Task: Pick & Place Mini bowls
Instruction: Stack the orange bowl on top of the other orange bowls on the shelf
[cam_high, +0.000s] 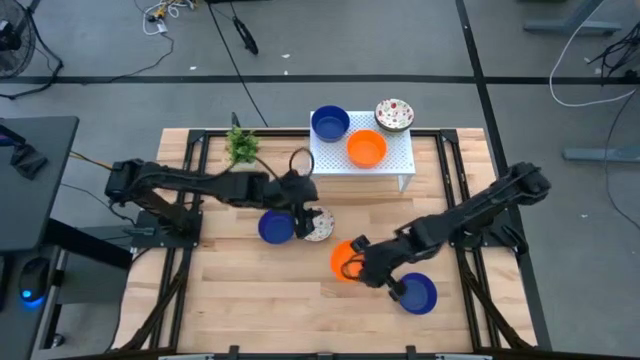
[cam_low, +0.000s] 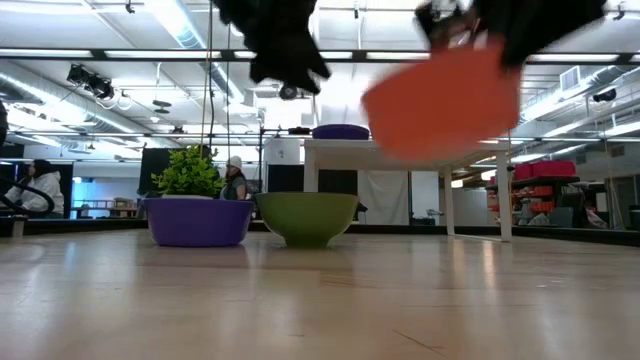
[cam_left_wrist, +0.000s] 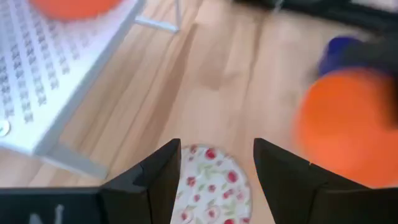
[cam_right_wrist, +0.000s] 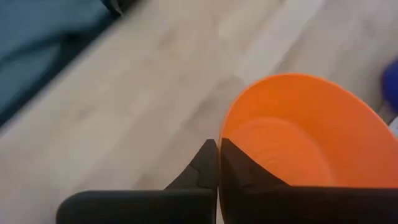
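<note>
A wooden surface (cam_high: 250, 290) seen from above, with two dark arms reaching toward its middle.

The left pincer (cam_high: 305, 215) hangs just left of centre, its jaws spread apart above a white floral mini bowl (cam_high: 318, 225). In the left wrist view that floral bowl (cam_left_wrist: 211, 186) shows between the two dark fingers (cam_left_wrist: 155, 180), which do not appear to touch it. A blue mini bowl (cam_high: 275, 227) sits touching the floral one at its 9 o'clock.

The right pincer (cam_high: 352, 262) is at about 5 o'clock from centre, clamped on the rim of an orange mini bowl (cam_high: 343, 260). In the right wrist view the fingers (cam_right_wrist: 208, 165) pinch the wall of the orange bowl (cam_right_wrist: 311, 137), one inside and one outside. In the low view this orange bowl (cam_low: 440, 100) is tilted and clear of the wood. A second blue mini bowl (cam_high: 417, 294) lies at its 4 o'clock, near the surface's front edge.

At 12 o'clock a white perforated stand (cam_high: 395, 160) carries another blue bowl (cam_high: 330, 123) and another orange bowl (cam_high: 366, 148); a speckled bowl (cam_high: 394, 115) sits at its back right corner. A small green plant (cam_high: 241, 145) stands at 11 o'clock by the back edge.

Bare wood lies open along the front left and the far right.
</note>
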